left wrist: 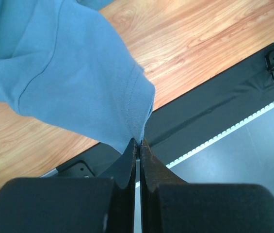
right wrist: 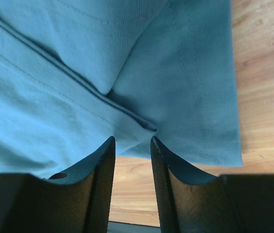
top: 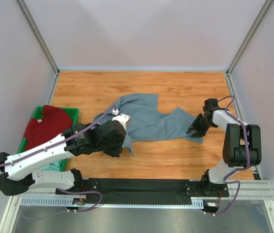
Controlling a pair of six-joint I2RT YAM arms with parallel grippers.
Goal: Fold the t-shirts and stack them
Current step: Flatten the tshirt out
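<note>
The slate grey-blue t-shirt lies crumpled across the middle of the wooden table. My left gripper is shut on its near-left edge; in the left wrist view the hem is pinched between the closed tips of the left gripper, and the grey-blue t-shirt hangs lifted above the wood. My right gripper stands open at the shirt's right end. In the right wrist view the right gripper has its tips at the edge of the folded grey-blue cloth, with bare wood showing between the jaws. A dark red t-shirt sits in the bin, with a bit of mint-green t-shirt below it.
The green plastic bin stands at the table's left edge, beside my left arm. A black strip runs along the near edge between the arm bases. Pale walls and metal posts close in the left, back and right sides.
</note>
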